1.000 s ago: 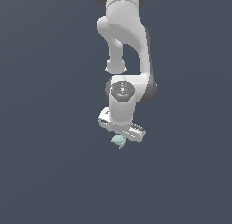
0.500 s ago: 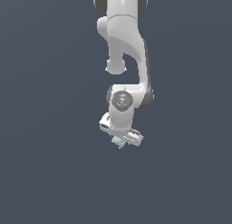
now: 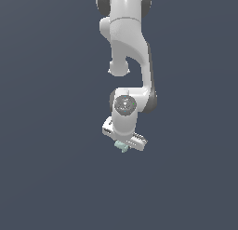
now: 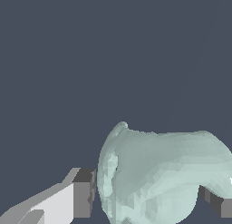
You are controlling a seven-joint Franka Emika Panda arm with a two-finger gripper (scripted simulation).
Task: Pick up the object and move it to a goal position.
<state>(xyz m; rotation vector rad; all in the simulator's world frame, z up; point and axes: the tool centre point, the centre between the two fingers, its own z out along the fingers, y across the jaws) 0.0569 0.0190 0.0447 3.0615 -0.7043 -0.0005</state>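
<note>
At the centre of the exterior view, the white arm [image 3: 125, 52] is hanging down from the top edge against a plain dark blue-grey backdrop. Its claw [image 3: 122, 144] is sitting at the lower end, tilted, with the small mint-green object [image 3: 122, 147] poking out just beneath it, touching the claw.

On the wrist view, the object [image 4: 158, 177] is filling much of the frame, pale green and lumpy, with a rounded lobe. One grey finger pad [image 4: 83, 194] is standing just off one flank; the other pad [image 4: 216, 201] is meeting the opposite side. Claw is open around the object, not yet gripping it.
</note>
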